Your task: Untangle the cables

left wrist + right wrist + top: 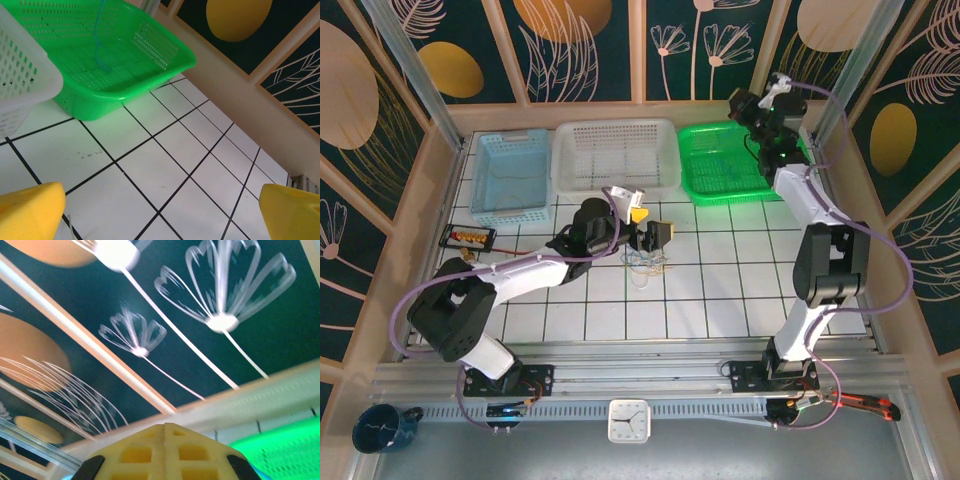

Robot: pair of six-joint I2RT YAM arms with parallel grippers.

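The cables [645, 264] lie as a small tangle of thin yellowish and whitish wires on the white tiles at mid-table. My left gripper [656, 238] hovers just behind them, wide open. Its yellow fingertips [30, 210] frame bare tile, with nothing between them [160, 215]. A thin blue cable [98, 45] hangs straight down into the green basket [165, 70], its lower end curled on the basket floor. My right gripper [766, 152] stands above that basket at the back right. Its yellow fingers [165, 428] are pressed together and point at the back wall.
Along the back stand a blue basket [510, 210], a white basket [615, 185] and the green basket [720, 195]. A small black tray [467, 237] sits at the left edge. A wooden wall rings the table. A clock [628, 420], mug [380, 428] and pliers [865, 403] lie off the front.
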